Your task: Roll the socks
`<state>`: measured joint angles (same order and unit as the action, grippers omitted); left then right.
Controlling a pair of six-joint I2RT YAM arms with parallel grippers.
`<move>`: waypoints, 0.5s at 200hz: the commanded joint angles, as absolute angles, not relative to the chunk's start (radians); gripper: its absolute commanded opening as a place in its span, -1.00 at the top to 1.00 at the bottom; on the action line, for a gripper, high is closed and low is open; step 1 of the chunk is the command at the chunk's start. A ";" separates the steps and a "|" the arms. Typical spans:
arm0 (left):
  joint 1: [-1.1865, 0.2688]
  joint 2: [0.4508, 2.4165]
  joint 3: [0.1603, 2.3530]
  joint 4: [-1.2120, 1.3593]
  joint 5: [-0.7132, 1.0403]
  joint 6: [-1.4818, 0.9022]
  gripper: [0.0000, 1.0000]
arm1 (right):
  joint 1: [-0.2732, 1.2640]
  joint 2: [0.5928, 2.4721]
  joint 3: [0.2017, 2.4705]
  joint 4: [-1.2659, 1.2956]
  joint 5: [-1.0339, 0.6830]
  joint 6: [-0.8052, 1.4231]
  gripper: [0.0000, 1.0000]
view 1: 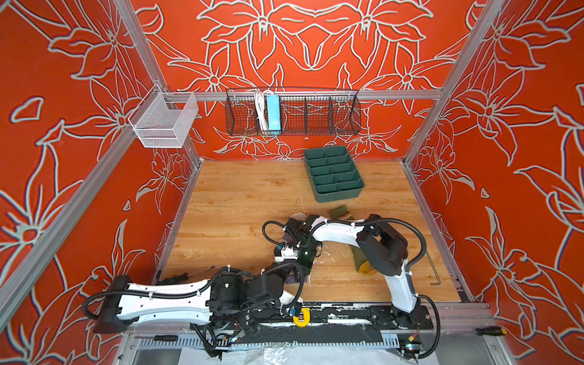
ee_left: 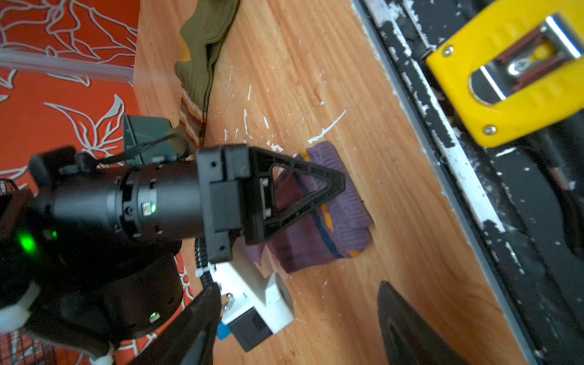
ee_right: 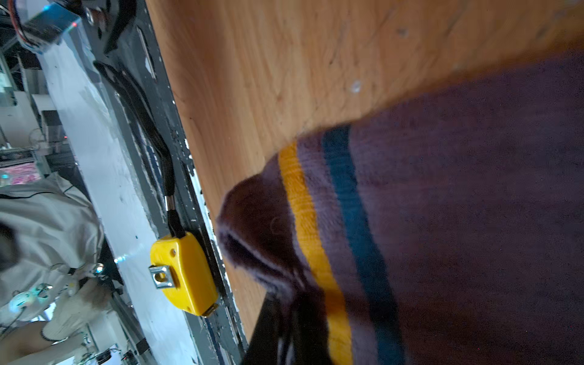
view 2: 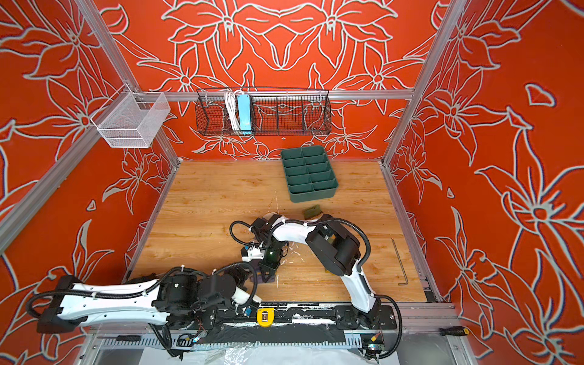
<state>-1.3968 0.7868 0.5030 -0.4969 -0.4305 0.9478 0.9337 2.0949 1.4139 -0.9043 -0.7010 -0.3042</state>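
The purple sock [ee_left: 347,221] lies folded on the wooden table near its front edge, yellow and navy cuff stripes showing. My right gripper [ee_left: 341,183] is shut on the sock's cuff edge; in the right wrist view its black fingers [ee_right: 284,335] pinch the fabric beside the yellow stripe [ee_right: 303,221]. My left gripper [ee_left: 300,287] hovers just short of the sock, open with only bare wood between its fingers. The olive green sock [view 1: 338,211] lies stretched out behind the right arm, its mustard toe [view 1: 368,267] showing. In both top views the arms hide most of the purple sock [view 2: 257,278].
A green divided tray [view 1: 331,173] sits at the back right. A yellow tape measure [view 1: 301,317] rests on the black front rail. A hex key [view 1: 433,268] lies at the right edge and a screwdriver [view 1: 186,275] at the front left. Wire baskets [view 1: 294,113] hang on the back wall.
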 commanded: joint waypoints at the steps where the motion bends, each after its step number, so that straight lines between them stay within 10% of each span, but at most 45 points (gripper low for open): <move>1: -1.417 0.839 0.491 -0.424 -0.517 0.860 -0.19 | 0.930 2.141 1.421 -0.909 -0.682 -0.302 1.00; 100: -1.408 1.117 0.463 -0.298 -0.488 0.666 -0.24 | 0.919 2.126 1.412 -0.892 -0.655 -0.296 1.00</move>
<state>-1.4139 1.0809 0.4751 -0.3874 -0.4698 0.7361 0.9245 2.1033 1.4189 -0.9127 -0.7147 -0.3004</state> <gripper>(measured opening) 0.616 0.083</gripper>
